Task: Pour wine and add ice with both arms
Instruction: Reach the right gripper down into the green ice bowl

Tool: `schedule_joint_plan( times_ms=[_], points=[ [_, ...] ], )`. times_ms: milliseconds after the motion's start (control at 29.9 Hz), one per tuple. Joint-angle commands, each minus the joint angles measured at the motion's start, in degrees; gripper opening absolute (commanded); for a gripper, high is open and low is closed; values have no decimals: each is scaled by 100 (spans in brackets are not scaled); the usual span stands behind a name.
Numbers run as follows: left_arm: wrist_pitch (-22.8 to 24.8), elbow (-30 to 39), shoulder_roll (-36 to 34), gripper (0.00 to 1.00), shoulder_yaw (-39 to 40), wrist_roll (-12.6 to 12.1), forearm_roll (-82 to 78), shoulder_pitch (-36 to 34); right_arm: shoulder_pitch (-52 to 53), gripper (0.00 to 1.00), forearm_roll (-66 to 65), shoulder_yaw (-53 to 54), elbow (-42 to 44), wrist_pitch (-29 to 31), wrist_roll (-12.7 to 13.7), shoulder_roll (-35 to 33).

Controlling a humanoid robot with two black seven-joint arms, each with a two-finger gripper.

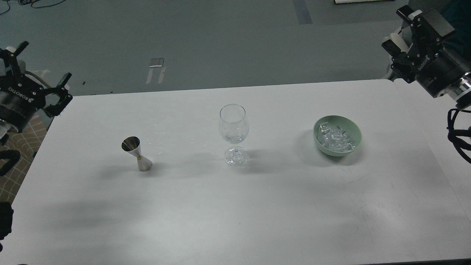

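Note:
A clear wine glass (234,125) stands upright at the table's middle, and I cannot tell what its bowl holds. A silver double-cone jigger (136,153) stands left of it. Several clear ice cubes (335,140) lie in a pale green bowl (356,129) to the right. My left gripper (42,64) is open and empty, raised off the table's far left corner. My right gripper (396,31) is open and empty, raised beyond the far right corner. Neither gripper touches anything.
The white table (235,206) has a second tabletop butting against it on the right (434,110). A chair with a checked cloth (18,132) stands left of the table, under my left arm. Grey floor lies beyond the far edge.

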State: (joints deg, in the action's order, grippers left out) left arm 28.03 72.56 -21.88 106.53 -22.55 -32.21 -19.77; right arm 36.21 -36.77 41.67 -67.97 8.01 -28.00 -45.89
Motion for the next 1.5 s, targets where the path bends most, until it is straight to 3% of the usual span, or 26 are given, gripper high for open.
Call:
schedule_joint_plan(
  times_ms=[0,134,234,501,903,1103,1471],
  points=[
    [-3,-40,-18,98,-685,426,-662,-659,-193,100,-664,-1,-252,-265,0,-236],
    [-17,-75,-27,98,-1361,944,-1426,-1063,-325,100,-1760,-202,-488,-659,0,-455],
    [-402,-268,8,98,-1704,1183,-1762,-1318,-308,100,-3086,-702,-542,-1160,0,-614],
    [-1018,-418,218,98,-2303,1183,-1683,-1548,-352,100,-4997,-1028,1,-1390,0,-571],
    [-1089,-366,413,98,-2303,1069,-1333,-1583,394,100,-5183,-2266,723,-1285,0,27],
    [-1106,-348,430,98,-2286,1095,-1068,-1574,992,100,-5183,-3093,1004,-951,0,308],
    [-1089,-322,439,98,-2286,1104,-1006,-1557,1274,100,-5183,-3349,1198,-538,0,528]
  ],
)
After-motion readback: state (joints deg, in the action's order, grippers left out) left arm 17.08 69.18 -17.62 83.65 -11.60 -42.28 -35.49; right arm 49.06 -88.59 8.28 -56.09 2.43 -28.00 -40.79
